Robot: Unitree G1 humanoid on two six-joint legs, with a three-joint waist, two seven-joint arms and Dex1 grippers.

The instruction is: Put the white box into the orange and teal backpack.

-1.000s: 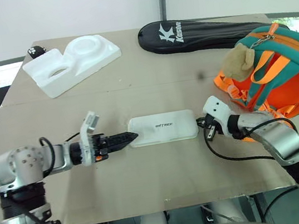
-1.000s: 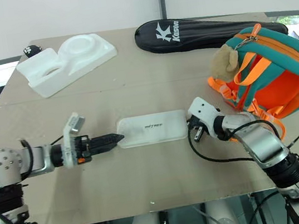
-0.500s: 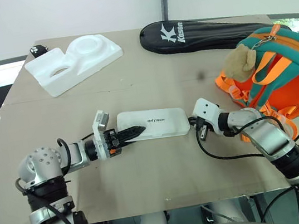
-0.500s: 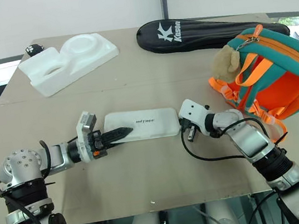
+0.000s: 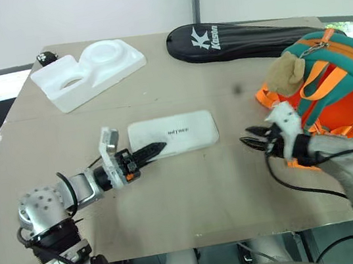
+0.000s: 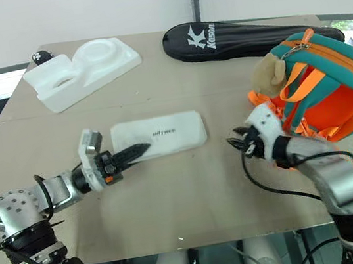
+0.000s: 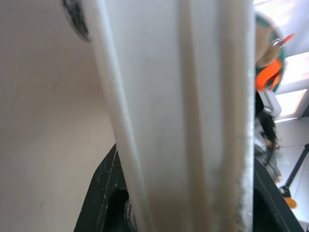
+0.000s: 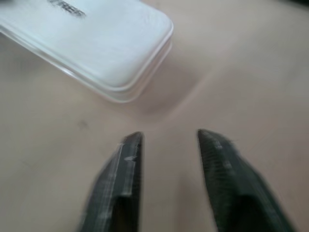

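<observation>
The white box [image 5: 178, 132] is a flat white case with dark lettering, over the middle of the table [image 5: 200, 201]. My left gripper [image 5: 158, 150] is shut on its near left corner, one black finger lying over the lid. The left wrist view shows the box's edge [image 7: 183, 111] between the two fingers [image 7: 104, 193]. My right gripper [image 5: 251, 139] is open and holds nothing, a hand's width right of the box, just in front of the orange and teal backpack [image 5: 338, 81]. In the right wrist view the box [image 8: 96, 43] lies beyond the open fingertips [image 8: 129, 154].
A white foam tray [image 5: 87, 69] with round hollows sits at the far left, a small black object [image 5: 46, 57] behind it. A long black racket case [image 5: 241, 32] lies along the far edge. A tan plush charm [image 5: 287, 72] hangs on the backpack's front.
My left gripper closed on the box's left end and carried it up and to the left. My right gripper left the box's right end, drew back toward the backpack and opened.
</observation>
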